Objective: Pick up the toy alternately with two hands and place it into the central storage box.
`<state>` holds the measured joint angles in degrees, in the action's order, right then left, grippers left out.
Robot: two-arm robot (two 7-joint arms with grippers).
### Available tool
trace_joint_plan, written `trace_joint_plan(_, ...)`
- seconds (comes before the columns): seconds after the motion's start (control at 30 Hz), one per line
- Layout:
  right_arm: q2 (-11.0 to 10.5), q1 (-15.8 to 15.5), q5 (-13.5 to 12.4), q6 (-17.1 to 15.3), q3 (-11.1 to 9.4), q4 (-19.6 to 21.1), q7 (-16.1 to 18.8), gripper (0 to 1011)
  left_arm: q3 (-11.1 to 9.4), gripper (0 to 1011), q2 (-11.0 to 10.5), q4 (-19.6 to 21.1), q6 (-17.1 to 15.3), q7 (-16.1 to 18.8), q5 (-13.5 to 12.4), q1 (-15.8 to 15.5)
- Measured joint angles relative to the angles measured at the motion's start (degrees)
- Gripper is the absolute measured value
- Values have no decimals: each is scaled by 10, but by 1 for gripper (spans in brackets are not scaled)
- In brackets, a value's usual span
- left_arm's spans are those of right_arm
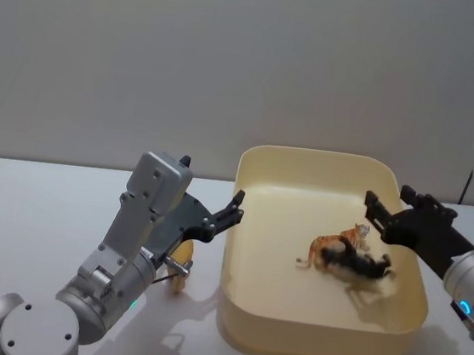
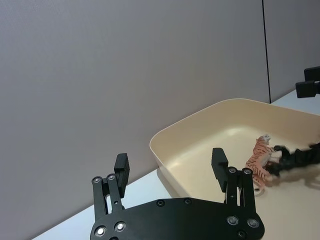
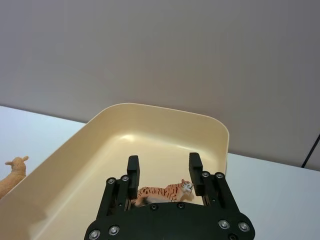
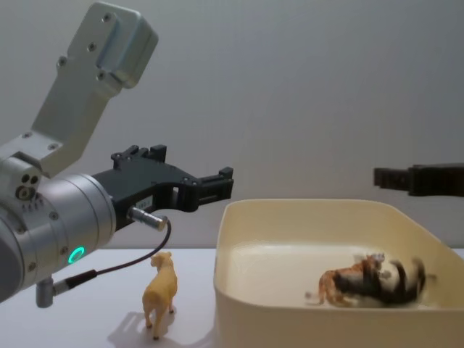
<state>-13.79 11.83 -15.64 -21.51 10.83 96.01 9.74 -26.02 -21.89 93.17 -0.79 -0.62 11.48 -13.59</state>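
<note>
Head view: my left gripper (image 1: 232, 209), jaws apart, hovers by the storage box (image 1: 321, 346)'s left edge. The yellow toy animal (image 1: 184, 250) stands on the tabletop just outside that wall.

Right wrist view: my right gripper (image 3: 164, 167), jaws spread too, hangs above the tiger (image 3: 162, 192) inside.

Chest view: the yellow toy looks like light, rigid, slick plastic; I'd pinch its flanks.

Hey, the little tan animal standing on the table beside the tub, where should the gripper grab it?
Probably grip the tan animal across its trunk, coming down with the open left gripper, which hangs above it. It stands upright beside the tub, so its back is uppermost and its flanks are broader than its thin legs.
</note>
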Motion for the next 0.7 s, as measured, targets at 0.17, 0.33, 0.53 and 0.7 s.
trace_joint_plan(0.17, 4, 3, 6, -9, 5, -1, 6, 721, 0, 1001, 0, 0, 0, 0, 0, 0)
trace_joint_plan(0.33, 7, 6, 10, -16, 9, -3, 10, 888, 1, 1001, -3, 4, -2, 2, 1, 4)
trace_joint_plan(0.53, 9, 8, 13, -20, 11, -4, 13, 1001, 5, 1001, -17, 27, -18, 16, 17, 21)
trace_joint_plan(0.7, 10, 9, 14, -23, 13, -4, 15, 1001, 10, 1001, -33, 51, -41, 29, 40, 41)
